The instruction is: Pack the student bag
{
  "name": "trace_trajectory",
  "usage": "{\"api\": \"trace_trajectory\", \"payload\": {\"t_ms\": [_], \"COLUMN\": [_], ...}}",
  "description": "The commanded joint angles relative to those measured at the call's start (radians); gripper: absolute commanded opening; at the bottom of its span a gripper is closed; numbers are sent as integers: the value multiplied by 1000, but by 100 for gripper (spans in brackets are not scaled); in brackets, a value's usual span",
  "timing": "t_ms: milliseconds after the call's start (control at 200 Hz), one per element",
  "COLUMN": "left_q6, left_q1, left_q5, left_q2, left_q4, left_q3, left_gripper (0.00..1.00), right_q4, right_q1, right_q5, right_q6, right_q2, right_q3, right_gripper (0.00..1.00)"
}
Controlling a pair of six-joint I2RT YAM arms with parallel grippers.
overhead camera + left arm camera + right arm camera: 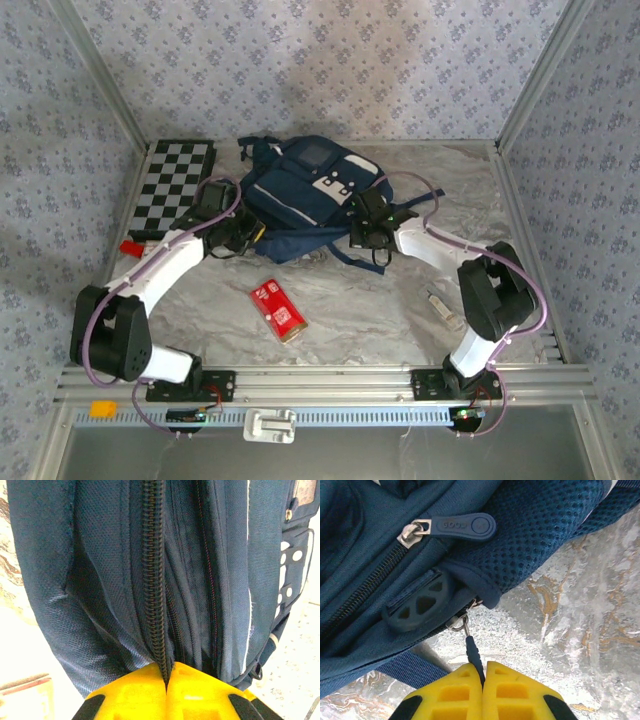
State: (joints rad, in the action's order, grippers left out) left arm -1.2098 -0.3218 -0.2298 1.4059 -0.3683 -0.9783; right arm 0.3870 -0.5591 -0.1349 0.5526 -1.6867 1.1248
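Marble desk point(400, 300): student bag point(300, 195) looks zipped, packing barely begun. Left pincer point(166, 680) clamped shut on its zip seam point(154, 580), right pincer point(483, 677) on zip cord point(473, 652); red packet point(278, 308) near bag, unpacked.

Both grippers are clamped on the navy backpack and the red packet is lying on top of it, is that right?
Not on top: the red packet lies on the table, apart from the student bag, as the top external view shows. The left gripper and right gripper are shut on the bag.

Matt woven-cloth student bag point(300, 205), metal zip slider point(412, 531), plastic fingers point(452, 700)
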Motion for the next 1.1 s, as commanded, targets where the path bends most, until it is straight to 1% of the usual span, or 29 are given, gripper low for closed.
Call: {"api": "trace_trajectory", "payload": {"t_ms": [0,95,105,130,170,225,265,335,365,380,480,650,740,855,1009,1094], "left_q6": [75,110,114,125,139,157,166,158,150,145,129,118,123,145,151,142], "left_q1": [40,46,46,46,46,46,40,6,-16,-30,-114,-192,-217,-232,-235,-240], "left_q5": [16,14,13,7,-9,-60,-84,-74,-64,-57,-20,13,8,17,29,28], "left_q2": [10,4,2,-3,-12,-26,-32,-35,-32,-29,8,89,125,137,136,127], "left_q4": [16,-3,-5,-10,-5,30,42,39,44,47,76,86,89,94,85,98], "left_q3": [-46,-55,-57,-59,-61,-53,-54,-68,-74,-76,-99,-109,-106,-78,-21,14], "left_gripper": [0,0,1,5,15,31,36,40,40,40,43,41,41,40,30,28], "right_q4": [59,85,88,97,108,105,94,70,76,77,79,134,141,160,210,197], "right_q1": [5,-36,-39,-44,-50,-47,-36,-13,-7,-7,2,35,54,66,83,99], "right_q5": [-39,-14,-11,-2,12,50,90,185,197,198,203,233,254,251,233,233], "right_q6": [-14,-21,-22,-21,-15,9,44,68,111,121,154,186,191,185,182,203], "right_q2": [-29,-8,-3,6,26,55,64,53,43,38,6,-91,-132,-180,-240,-258], "right_q3": [33,54,55,59,59,47,39,54,59,94,166,288,320,366,443,457], "right_gripper": [0,0,0,4,13,25,32,39,41,42,47,49,48,48,47,46]}}
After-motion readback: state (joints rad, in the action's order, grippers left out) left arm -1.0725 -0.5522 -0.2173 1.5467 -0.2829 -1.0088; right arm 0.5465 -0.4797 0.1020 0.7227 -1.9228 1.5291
